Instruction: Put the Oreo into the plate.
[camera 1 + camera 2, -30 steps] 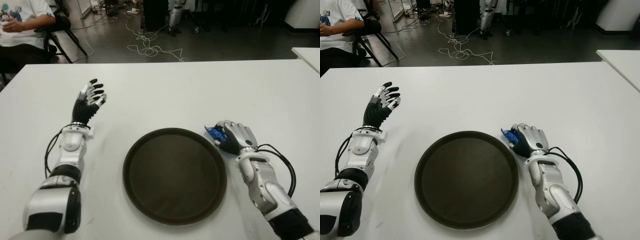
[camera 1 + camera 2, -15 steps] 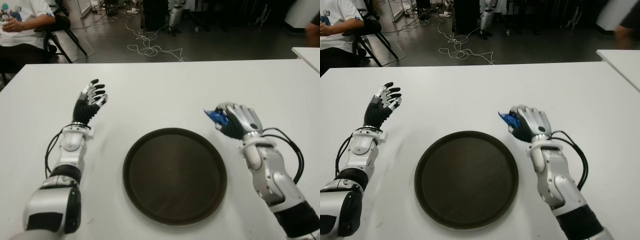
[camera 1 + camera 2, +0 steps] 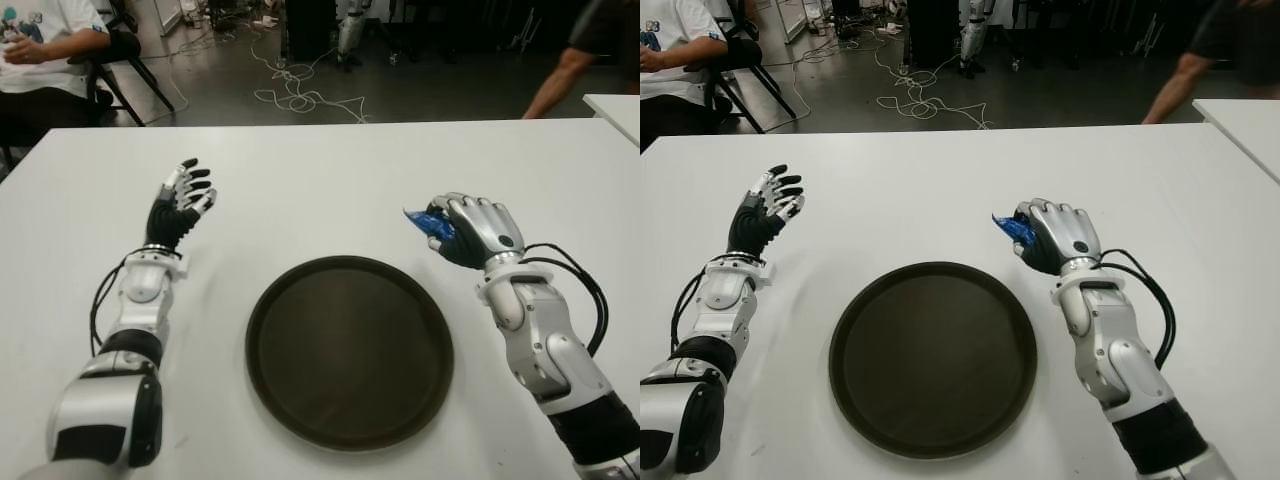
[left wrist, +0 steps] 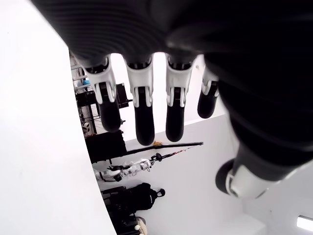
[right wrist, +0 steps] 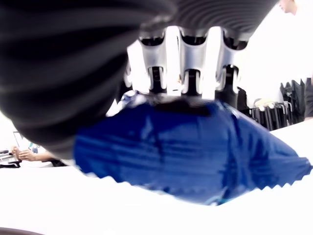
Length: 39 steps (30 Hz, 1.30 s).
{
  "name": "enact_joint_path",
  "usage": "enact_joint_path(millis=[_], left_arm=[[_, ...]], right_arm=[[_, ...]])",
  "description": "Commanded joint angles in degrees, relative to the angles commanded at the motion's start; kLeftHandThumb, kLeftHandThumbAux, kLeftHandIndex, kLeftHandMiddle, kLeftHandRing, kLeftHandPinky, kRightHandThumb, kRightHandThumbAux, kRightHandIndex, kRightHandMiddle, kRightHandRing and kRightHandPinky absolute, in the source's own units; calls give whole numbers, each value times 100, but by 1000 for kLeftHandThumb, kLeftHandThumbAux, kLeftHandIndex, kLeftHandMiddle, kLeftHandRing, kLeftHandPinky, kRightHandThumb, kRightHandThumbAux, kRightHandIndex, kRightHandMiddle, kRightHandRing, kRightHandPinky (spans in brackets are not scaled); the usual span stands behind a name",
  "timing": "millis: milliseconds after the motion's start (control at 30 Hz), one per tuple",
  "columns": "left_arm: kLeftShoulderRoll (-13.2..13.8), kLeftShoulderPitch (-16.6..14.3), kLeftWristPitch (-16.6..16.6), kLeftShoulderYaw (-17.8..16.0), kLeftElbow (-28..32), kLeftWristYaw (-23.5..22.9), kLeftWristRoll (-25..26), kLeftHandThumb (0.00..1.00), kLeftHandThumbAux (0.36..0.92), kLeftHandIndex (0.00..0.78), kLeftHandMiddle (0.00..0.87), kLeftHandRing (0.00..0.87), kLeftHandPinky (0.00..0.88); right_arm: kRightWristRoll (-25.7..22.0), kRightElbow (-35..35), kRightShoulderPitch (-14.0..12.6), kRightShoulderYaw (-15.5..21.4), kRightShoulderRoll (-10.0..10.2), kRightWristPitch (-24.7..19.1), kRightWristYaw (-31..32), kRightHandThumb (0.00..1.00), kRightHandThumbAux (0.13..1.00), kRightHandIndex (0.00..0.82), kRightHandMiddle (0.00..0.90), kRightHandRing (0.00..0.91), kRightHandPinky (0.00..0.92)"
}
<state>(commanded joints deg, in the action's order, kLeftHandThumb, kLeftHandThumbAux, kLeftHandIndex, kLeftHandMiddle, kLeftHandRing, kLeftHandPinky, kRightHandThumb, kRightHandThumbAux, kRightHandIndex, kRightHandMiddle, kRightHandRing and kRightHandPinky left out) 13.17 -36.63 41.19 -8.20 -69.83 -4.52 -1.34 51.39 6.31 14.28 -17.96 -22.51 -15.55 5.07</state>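
The right hand (image 3: pixel 470 230) was clamped on the Oreo packet (image 5: pixel 190 156), a blue wrapper with a crimped, saw-toothed edge. The thumb and fingertips pinched the packet away from the palm, so much of it stuck out toward the robot's left in the eye views. The hand was held clear of the white surface (image 3: pixel 330 190), beyond the far right rim of the plate (image 3: pixel 349 350) and not yet over it. That grip seemed chosen to keep the slippery wrapper from sliding out during the carry, and the height looked enough for the packet to clear the plate's raised rim.

The plate was a dark round dish lying flat, with nothing in it, between the two arms. The left hand (image 3: pixel 180 205) showed well to the left of the plate, its fingers spread and holding nothing, apparently kept out of the way.

By my reading, the packet was grasped and lifted, and the remaining work was to bring it over the plate and let go.
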Motion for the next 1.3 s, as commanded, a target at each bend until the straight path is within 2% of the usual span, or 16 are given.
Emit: enact_joint_path(millis=[167, 400, 533, 633, 800, 967, 1033, 1300], left_arm=[[0, 6, 3, 5, -9, 42, -14, 323, 642, 124, 210, 190, 179], [-29, -3, 3, -7, -17, 55, 2, 308, 630, 120, 207, 194, 193], [-40, -10, 0, -11, -21, 59, 8, 309, 635, 120, 210, 199, 202], [-55, -7, 4, -1, -3, 85, -3, 312, 637, 118, 212, 198, 199], [-73, -12, -17, 6, 14, 71, -2, 328, 634, 117, 213, 197, 206], [-78, -23, -86, -2, 16, 43, 14, 343, 643, 119, 209, 195, 207], [-84, -23, -103, -7, 14, 37, 20, 345, 643, 118, 208, 194, 203], [-108, -20, -87, -19, 18, 29, 32, 329, 598, 121, 215, 200, 199]], right_arm=[[-14, -68, 116, -76, 73, 149, 26, 689, 736, 422, 653, 667, 629], [6, -3, 227, -171, 182, 128, 184, 689, 737, 421, 663, 679, 639], [66, 64, 247, -324, 376, 68, 243, 689, 737, 421, 642, 659, 634], [145, -187, 231, -665, 675, 193, 26, 690, 737, 420, 626, 648, 625], [213, -415, 274, -1070, 904, 355, 17, 691, 738, 417, 586, 607, 591], [153, -273, 198, -1244, 825, 607, 278, 690, 738, 416, 568, 598, 599], [21, -123, 178, -1251, 714, 786, 513, 690, 739, 416, 559, 593, 601], [-337, 0, 208, -1197, 596, 1311, 739, 693, 736, 416, 565, 600, 622]])
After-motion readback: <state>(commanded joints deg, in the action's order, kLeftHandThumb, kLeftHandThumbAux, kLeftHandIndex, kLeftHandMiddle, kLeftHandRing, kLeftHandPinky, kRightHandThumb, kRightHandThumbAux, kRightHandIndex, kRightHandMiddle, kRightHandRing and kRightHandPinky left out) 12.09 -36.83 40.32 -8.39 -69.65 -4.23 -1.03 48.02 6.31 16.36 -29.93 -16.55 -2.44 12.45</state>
